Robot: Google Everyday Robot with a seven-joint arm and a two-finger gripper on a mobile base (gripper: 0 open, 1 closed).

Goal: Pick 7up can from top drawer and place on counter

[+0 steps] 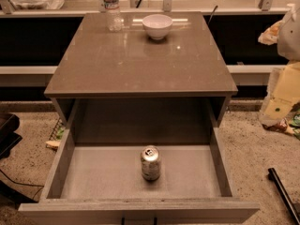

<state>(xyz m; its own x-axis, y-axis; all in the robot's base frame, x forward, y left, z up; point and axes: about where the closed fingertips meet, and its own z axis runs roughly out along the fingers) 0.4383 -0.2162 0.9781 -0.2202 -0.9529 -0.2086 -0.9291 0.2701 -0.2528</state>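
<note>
Nothing is done yet: the small silver aluminium 7up can [150, 162] stands upright mid-floor in the open grey-brown top drawer [93, 172] — the glossy brown-grey bench [117, 62] awaits it. I cannot make out the hand clearly, so I cannot tell its state.

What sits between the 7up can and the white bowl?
Camera view: nothing stands between 7up can and bowl, only bare top drawer floor, then bare counter. The gripper I cannot make out clearly.

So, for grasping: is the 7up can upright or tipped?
Upright: 7up can stands on top drawer floor, tab up. Gripper's state I cannot tell.
</note>
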